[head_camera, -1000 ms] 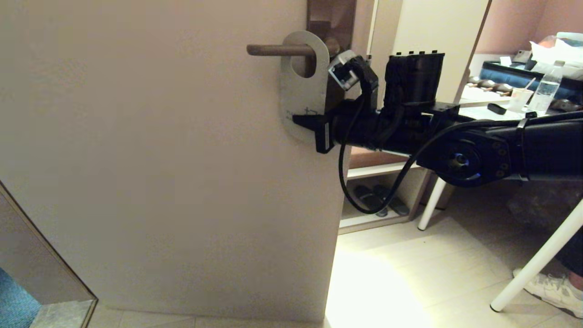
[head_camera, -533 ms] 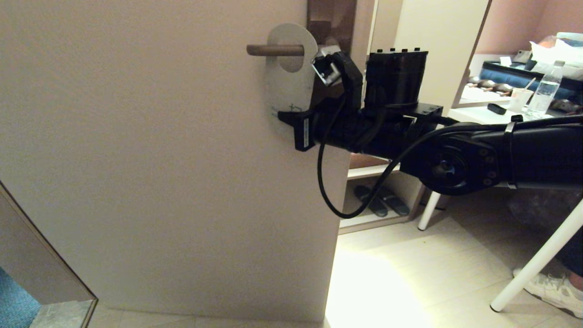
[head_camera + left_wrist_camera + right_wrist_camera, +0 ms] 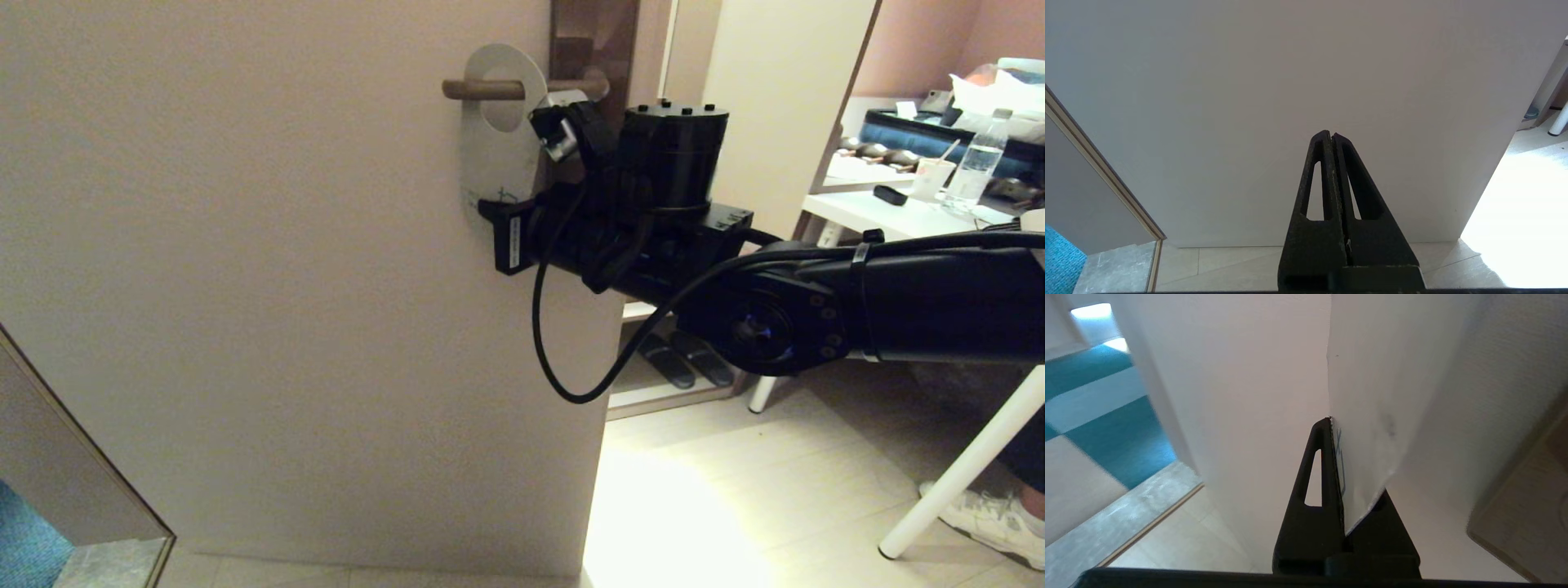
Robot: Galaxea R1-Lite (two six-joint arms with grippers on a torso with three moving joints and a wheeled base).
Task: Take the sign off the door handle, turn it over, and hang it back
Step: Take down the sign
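the sign (image 3: 500, 135), pale face outward, sits near the free end of the door handle (image 3: 490, 88), which passes through its round hole at the door's (image 3: 286, 286) upper right. the right gripper (image 3: 500, 214) is clenched on the sign's lower end; in the right wrist view the card (image 3: 1367, 428) lies pinched between the two black fingers (image 3: 1316, 490). the handle's dark backplate (image 3: 592, 45) stands by the door's right edge. the left gripper (image 3: 1331, 136), fingers pressed together and holding nothing, faces the door's lower part.
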